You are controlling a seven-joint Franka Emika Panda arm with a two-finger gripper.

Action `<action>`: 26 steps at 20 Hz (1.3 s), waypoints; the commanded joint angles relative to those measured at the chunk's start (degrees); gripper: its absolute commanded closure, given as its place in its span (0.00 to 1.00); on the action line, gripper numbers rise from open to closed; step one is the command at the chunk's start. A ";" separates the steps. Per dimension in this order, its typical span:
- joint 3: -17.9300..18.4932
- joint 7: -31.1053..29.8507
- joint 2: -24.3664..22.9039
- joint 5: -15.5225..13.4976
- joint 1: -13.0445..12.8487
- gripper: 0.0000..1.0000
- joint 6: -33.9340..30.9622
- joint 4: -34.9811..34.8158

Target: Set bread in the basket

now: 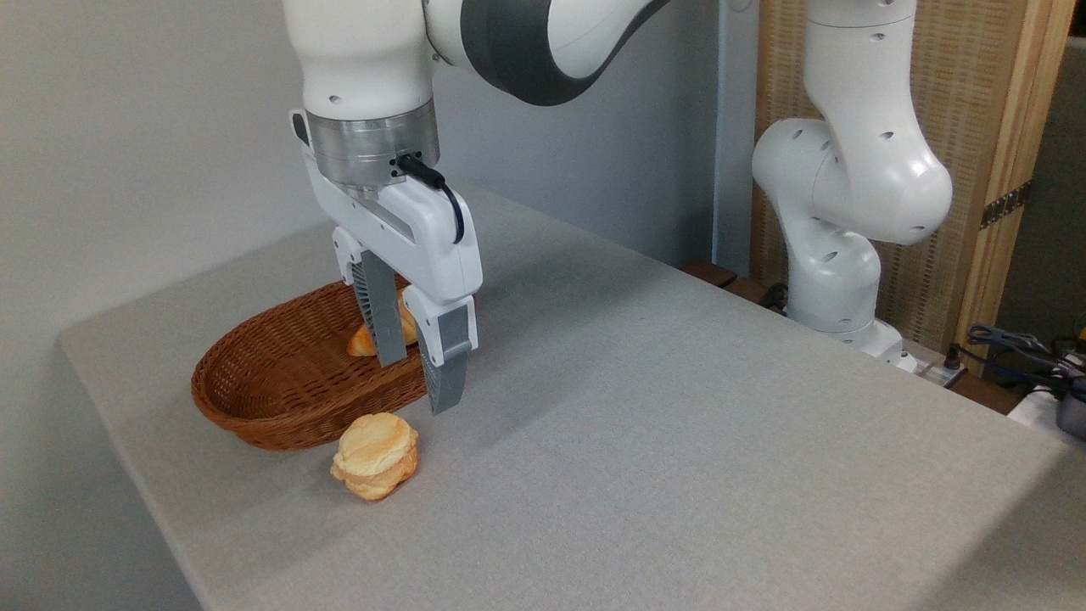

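Bread (375, 454) on table; tool (416, 383) partly hides, perhaps, a loaf (363, 341).

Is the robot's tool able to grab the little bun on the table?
Probably yes. The open tool hangs above the basket's near edge, close to the bun, which sits alone on the table in front of the basket, with nothing covering it.

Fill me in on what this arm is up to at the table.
The robot arm's gripper hangs open and empty above the near edge of the wicker basket, its fingers pointing down. The small round bun sits on the grey table just outside the basket, untouched. A browner loaf already lies inside the basket, partly hidden behind the fingers. So the bun is not yet in.
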 commanded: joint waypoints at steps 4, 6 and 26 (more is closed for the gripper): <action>-0.27 -0.53 0.10 -0.23 0.34 0.00 -0.07 0.39; -0.27 -0.53 0.18 -0.23 0.34 0.00 -0.07 0.39; -0.36 -0.71 0.97 -0.67 0.26 0.00 4.22 -0.31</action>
